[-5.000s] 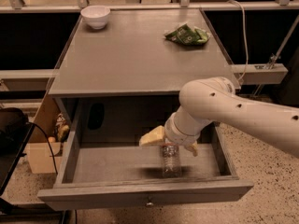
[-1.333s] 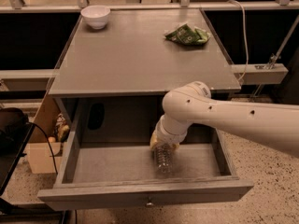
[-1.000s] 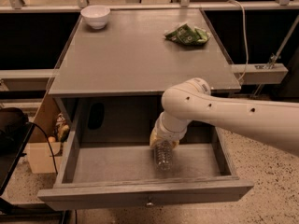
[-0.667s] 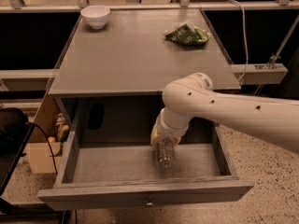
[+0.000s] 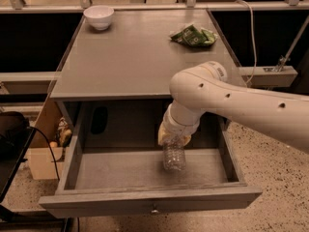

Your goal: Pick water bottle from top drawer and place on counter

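Note:
The top drawer is pulled open below the counter. My gripper reaches down into the drawer from the right, under the counter's front edge. It is shut on the top of the water bottle, a clear ribbed bottle that hangs upright from the fingers. The bottle's base is just above the drawer floor, near the middle. Its cap is hidden by the gripper. The drawer's small metal knob shows on the front panel.
A white bowl stands at the counter's far left corner. A green crumpled bag lies at its far right. My white arm crosses the drawer's right side. A cardboard box and cables sit on the floor at left.
My arm has risen a little and the water bottle has come up with it, from resting low in the drawer to hanging upright under the gripper.

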Robot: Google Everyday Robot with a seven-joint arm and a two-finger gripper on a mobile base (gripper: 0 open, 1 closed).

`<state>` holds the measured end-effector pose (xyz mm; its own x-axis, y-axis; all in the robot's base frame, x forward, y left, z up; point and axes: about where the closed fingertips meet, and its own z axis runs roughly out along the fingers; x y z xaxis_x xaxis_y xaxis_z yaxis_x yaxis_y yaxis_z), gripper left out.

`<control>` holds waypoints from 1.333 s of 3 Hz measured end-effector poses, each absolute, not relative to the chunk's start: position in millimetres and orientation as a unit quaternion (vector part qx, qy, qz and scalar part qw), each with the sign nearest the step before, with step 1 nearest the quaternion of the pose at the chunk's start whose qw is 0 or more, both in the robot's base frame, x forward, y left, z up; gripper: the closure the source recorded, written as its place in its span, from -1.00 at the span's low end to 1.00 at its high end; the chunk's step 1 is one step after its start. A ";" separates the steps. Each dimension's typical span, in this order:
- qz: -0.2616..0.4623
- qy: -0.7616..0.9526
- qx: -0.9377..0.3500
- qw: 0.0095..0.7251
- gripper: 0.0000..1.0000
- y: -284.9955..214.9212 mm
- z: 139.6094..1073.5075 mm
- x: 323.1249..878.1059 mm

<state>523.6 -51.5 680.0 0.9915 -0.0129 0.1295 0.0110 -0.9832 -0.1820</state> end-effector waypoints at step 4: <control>-0.037 0.020 -0.994 0.104 1.00 -69.0 764.0 427.8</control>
